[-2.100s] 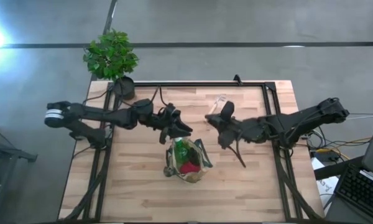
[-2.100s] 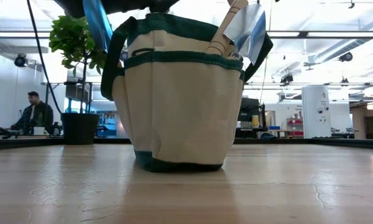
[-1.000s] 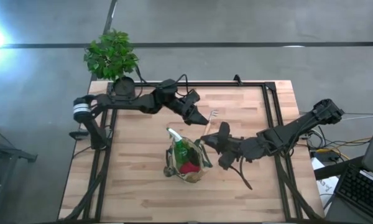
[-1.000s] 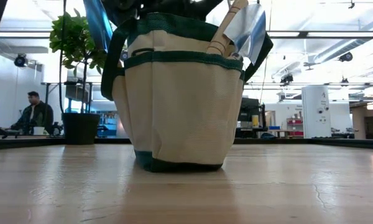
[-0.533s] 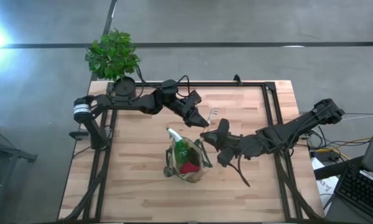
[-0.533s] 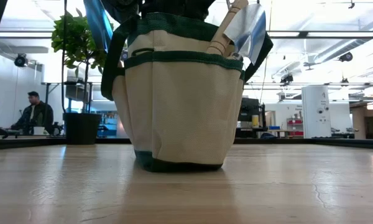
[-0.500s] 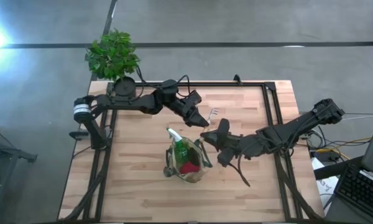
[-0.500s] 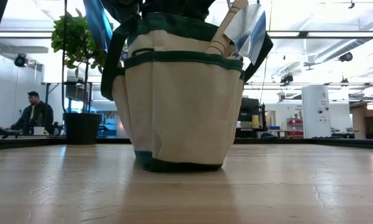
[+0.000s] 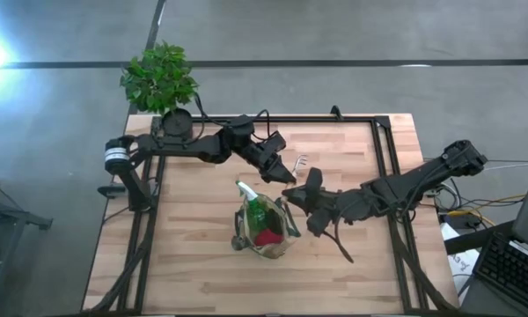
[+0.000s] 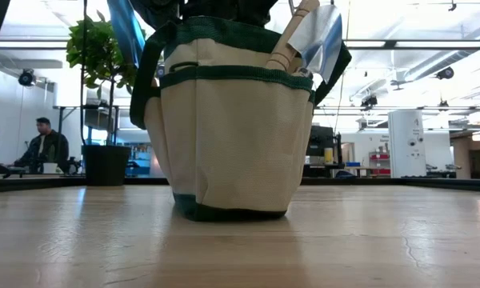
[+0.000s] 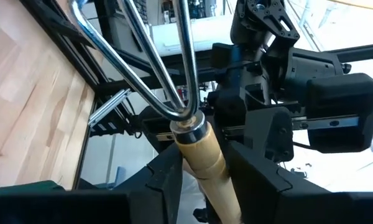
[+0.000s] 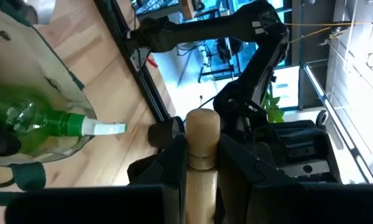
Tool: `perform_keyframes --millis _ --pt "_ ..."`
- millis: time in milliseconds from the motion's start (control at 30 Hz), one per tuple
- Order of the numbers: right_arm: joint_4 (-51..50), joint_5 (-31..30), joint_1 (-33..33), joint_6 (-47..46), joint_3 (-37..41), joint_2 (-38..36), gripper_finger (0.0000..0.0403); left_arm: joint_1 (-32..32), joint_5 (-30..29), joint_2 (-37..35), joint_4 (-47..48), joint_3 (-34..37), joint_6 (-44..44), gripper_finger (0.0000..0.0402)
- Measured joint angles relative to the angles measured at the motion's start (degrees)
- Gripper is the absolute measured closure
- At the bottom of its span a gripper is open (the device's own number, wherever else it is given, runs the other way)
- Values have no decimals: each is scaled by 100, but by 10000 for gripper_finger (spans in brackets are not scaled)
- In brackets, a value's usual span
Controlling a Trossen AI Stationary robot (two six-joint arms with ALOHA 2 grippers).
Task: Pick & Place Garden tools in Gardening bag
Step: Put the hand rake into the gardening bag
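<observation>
Two arms converge on the bag (image 9: 266, 229), which stands near the middle of the surface (image 9: 194, 264), a little toward its front edge, already holding a green-and-white bottle (image 9: 257, 208) and a red item (image 9: 266, 236). In the low view a trowel (image 10: 308, 36) leans out of the bag's rim. The left gripper (image 9: 284, 172), reaching in from the rear-left corner, has its fingers (image 11: 168, 180) clamped on the wooden handle of a hand rake (image 9: 301, 161), whose chrome tines point away from the wrist toward the rear edge. The right gripper (image 9: 292, 199), coming from the right edge, hangs just beside the bag's right rim, its fingers (image 12: 174, 168) closed on the wooden handle of the same hand rake, near its end; a dark cable of the arm trails back toward the front-right corner. The right arm looks the nearer of the two to a drop: the bag's mouth lies just to its left and slightly frontward. For the left arm, the opening sits frontward and a little left of the gripper, with the rake's long axis running roughly rear-right to front-left, so the handle end would likely lead in. Crowding over the narrow mouth is the probable risk. A plant (image 9: 158, 79) stands at the rear-left corner, and a seated person (image 10: 44, 148) is visible beyond the surface.
</observation>
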State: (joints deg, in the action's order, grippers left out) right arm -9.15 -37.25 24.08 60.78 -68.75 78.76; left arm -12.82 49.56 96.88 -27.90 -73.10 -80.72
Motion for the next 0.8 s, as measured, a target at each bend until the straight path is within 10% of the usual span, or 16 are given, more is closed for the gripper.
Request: perform_keyframes --millis 533,800 --pt "-144 192 -28 160 4 15 351 13 -87 35 71 -28 27 319" --pt "-18 -17 -4 247 -5 11 220 9 -65 24 -17 -50 151 329"
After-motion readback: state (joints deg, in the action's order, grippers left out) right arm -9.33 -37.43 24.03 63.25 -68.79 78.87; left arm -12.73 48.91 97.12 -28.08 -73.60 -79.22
